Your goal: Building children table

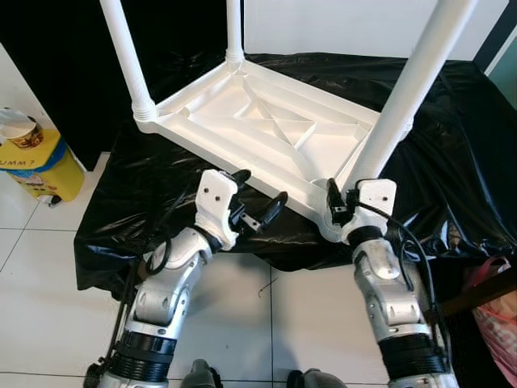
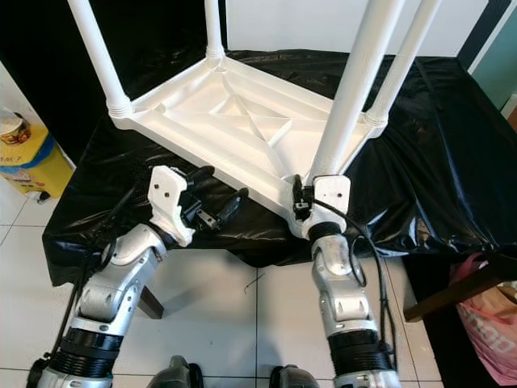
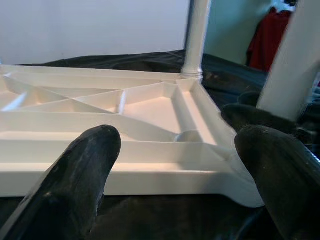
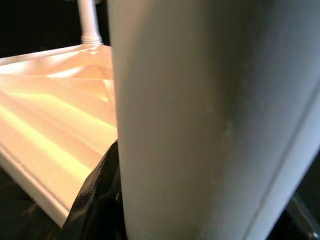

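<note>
Your left tool [image 1: 258, 198] is hovering with fingers spread apart; your right tool [image 1: 339, 212] is reaching forward, finger spacing unreadable.

Smooth white plastic table [image 1: 266, 129] rests on glossy, crinkled black plastic sheeting [image 1: 161, 174]; floor tiles [image 1: 40, 283] shine.

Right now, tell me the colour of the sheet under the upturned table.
Black sheet; left eye view.
</note>
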